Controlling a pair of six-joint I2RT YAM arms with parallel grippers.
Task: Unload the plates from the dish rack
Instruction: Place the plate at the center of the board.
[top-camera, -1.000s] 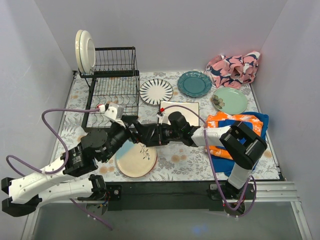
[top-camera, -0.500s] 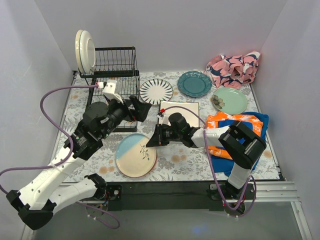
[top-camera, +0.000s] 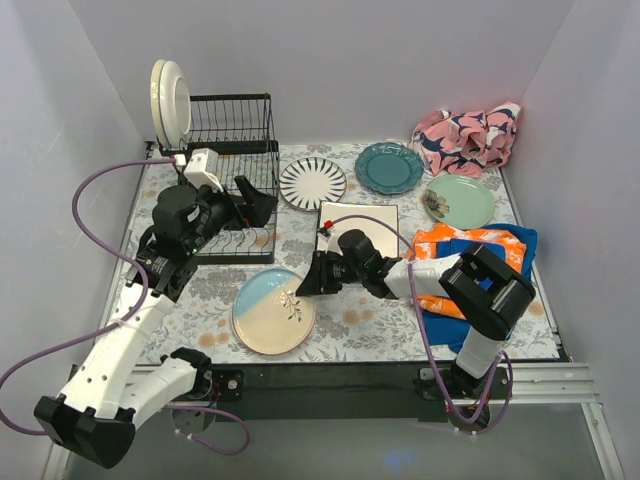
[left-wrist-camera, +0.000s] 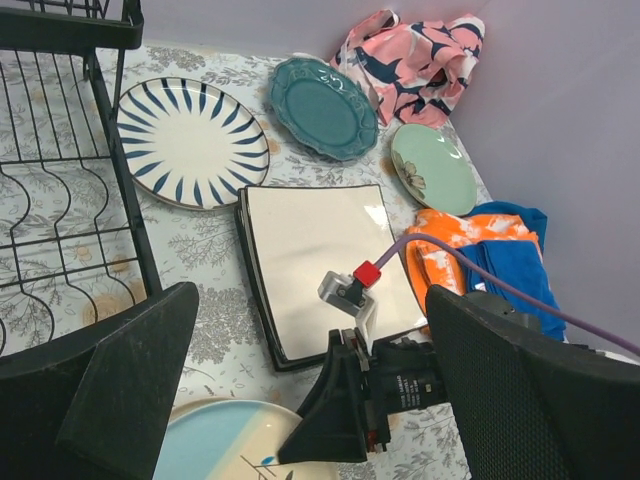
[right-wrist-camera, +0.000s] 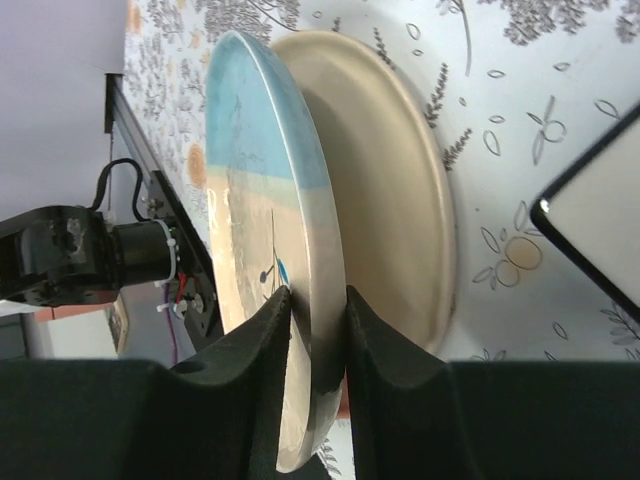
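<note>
The table (top-camera: 370, 320) is carrying most of the load by now. The dish rack (top-camera: 228, 165) is standing at its far left. Two round cream plates (top-camera: 170, 100) are standing on edge at the left end of its top tier. They look like the last ones waiting, since no plate is showing in the lower wire slots that the left wrist view takes in.

A pink cloth (top-camera: 468, 135) is lying in the far right corner, and an orange and blue cloth (top-camera: 480, 250) is lying nearer on the right.

Out of the rack and lying flat are a square plate (top-camera: 358, 222) in the middle, which seems to be sitting on a second square one, a striped plate (top-camera: 312, 183), a teal plate (top-camera: 388, 167) and a green plate (top-camera: 459, 201). Near the front edge, the blue-and-cream plate (top-camera: 265, 312) is going down onto a plain cream plate (right-wrist-camera: 400, 190). Its right rim is riding a little above that plate.

The right gripper (top-camera: 308, 283) is pinching that rim with its jaws narrow, one finger above and one below. By my reading, this plate is in the middle of being set down and is not yet let go.

The left gripper (top-camera: 255, 198) is hanging over the rack's front with its jaws wide and nothing between them. It is well placed for the two cream plates, which are the work left.
</note>
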